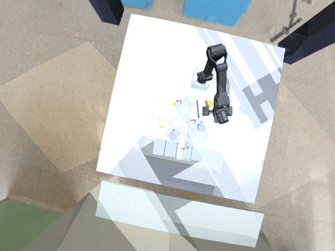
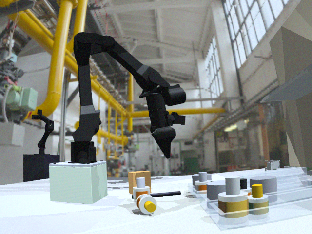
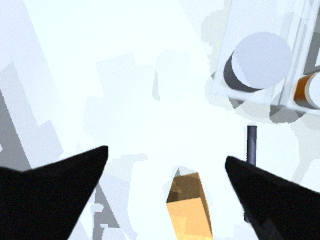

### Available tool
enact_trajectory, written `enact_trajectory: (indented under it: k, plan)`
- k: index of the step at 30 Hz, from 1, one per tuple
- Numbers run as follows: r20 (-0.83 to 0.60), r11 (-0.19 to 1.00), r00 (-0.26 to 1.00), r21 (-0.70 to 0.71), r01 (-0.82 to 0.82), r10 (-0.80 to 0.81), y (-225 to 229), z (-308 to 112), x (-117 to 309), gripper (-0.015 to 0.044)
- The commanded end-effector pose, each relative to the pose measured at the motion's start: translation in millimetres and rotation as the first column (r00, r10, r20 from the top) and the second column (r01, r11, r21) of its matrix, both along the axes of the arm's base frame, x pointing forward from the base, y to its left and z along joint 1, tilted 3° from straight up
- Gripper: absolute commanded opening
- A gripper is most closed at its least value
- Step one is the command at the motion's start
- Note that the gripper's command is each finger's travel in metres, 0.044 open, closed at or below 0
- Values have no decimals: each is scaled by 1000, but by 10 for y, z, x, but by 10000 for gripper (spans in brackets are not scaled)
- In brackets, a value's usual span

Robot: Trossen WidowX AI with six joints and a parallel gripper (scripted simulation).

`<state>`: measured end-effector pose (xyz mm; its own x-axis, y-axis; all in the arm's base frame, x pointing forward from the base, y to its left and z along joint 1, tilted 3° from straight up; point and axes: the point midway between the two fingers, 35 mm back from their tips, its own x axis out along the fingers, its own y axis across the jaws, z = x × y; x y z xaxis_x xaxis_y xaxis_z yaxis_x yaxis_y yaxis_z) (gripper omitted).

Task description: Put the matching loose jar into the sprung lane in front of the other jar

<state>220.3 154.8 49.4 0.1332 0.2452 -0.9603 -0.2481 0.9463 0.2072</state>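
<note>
My gripper is open and empty, high above the table, over the side with the orange block. A loose jar with an orange band and pale cap stands upright on the table. Another loose jar lies on its side, yellow cap outward. The clear lane rack holds an orange-banded jar with a pale cap near the front of a lane; it shows partly in the wrist view. The pusher plate cannot be made out clearly.
An orange block and a dark rod lie near the standing loose jar. A large mustard-banded jar, a yellow-capped green-banded jar and grey cylinders stand at the rack.
</note>
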Motion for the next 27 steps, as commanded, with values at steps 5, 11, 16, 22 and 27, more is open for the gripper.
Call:
enact_trajectory:
  k: [5, 11, 16, 22, 27]
  plan:
    - [-65, 964, 987, -232, 132, -150, -1294, -80, -314, 440]
    - [-104, 945, 976, -289, 156, -193, -1597, -97, -497, 440]
    - [-104, 945, 976, -289, 156, -193, -1603, -126, -473, 440]
    - [-104, 945, 976, -289, 156, -193, -1620, -463, -470, 440]
    - [-104, 945, 976, -289, 156, -193, -1626, -511, -455, 440]
